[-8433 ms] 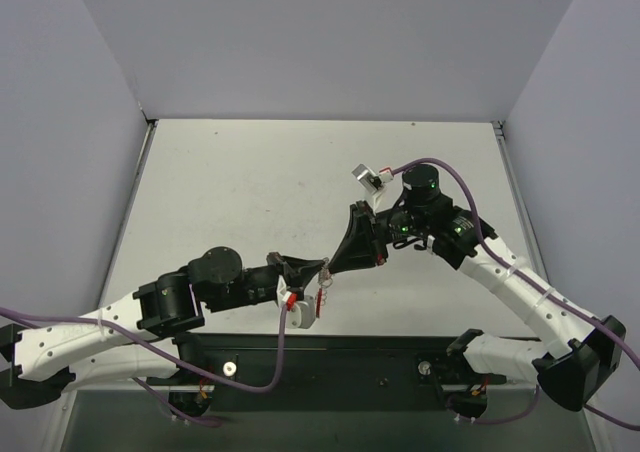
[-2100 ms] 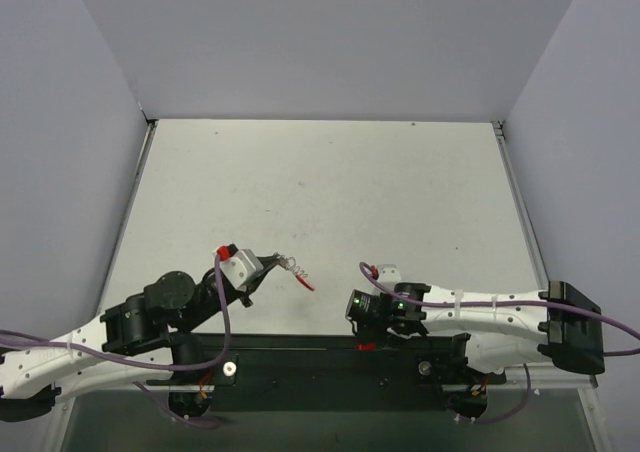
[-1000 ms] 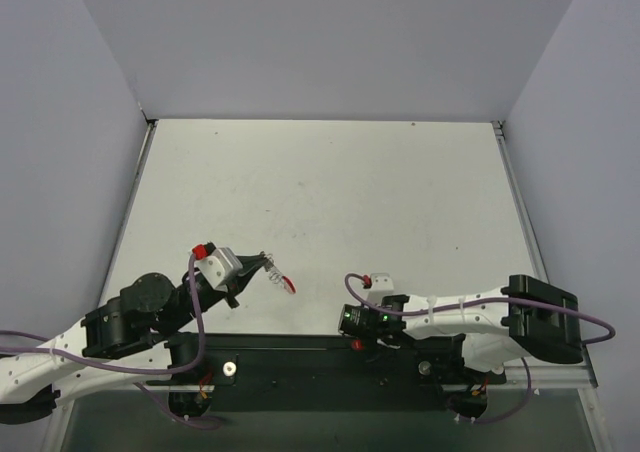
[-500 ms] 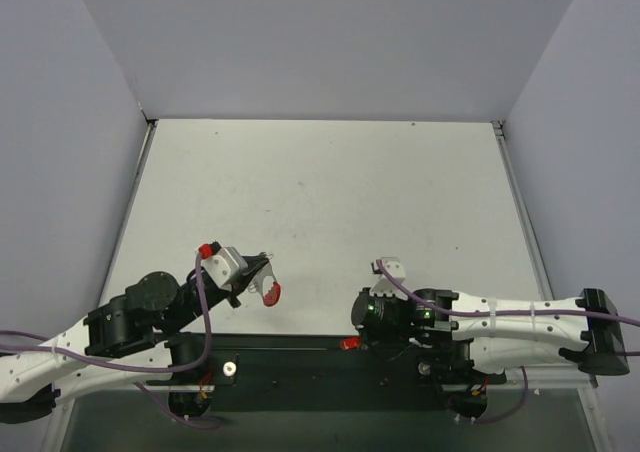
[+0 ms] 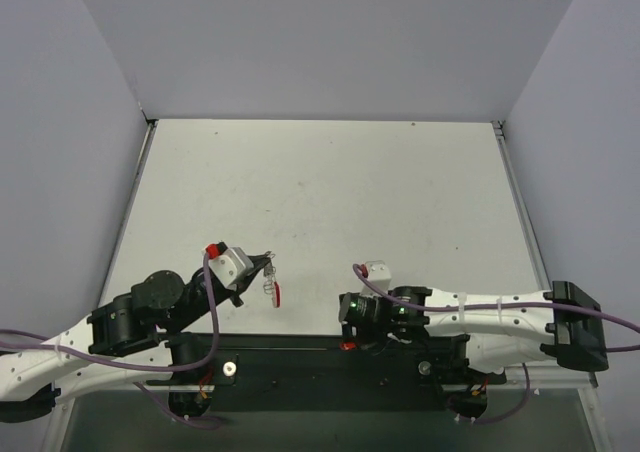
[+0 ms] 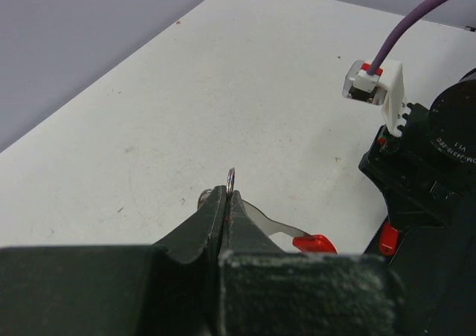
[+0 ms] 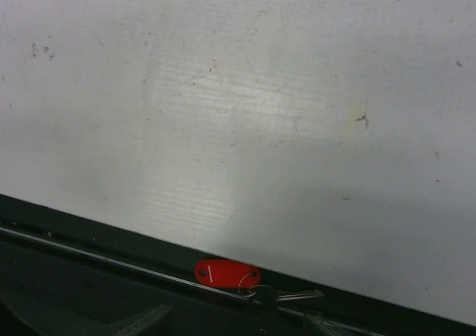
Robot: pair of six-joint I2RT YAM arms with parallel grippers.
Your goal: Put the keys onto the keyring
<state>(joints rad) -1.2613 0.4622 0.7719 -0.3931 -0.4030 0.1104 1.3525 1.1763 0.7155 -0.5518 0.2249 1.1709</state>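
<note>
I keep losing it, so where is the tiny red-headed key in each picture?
Top view: the key lies bottom centre, on the black rail.
Left wrist: key lower right, below the right arm.
Right wrist: key bottom centre, on that rail.
Shared landmark: the white table, its near edge.

Top external: high behind the arm bases [image 5: 230,368], angled down over the whole table [image 5: 320,192]; distant.
Left wrist: low, close, aimed across the near table toward the right arm [image 6: 435,157].
Right wrist: close, aimed down at the table's near edge.
Shared: right arm, top and left wrist; red-headed key [image 7: 227,273], top and right wrist.
</note>
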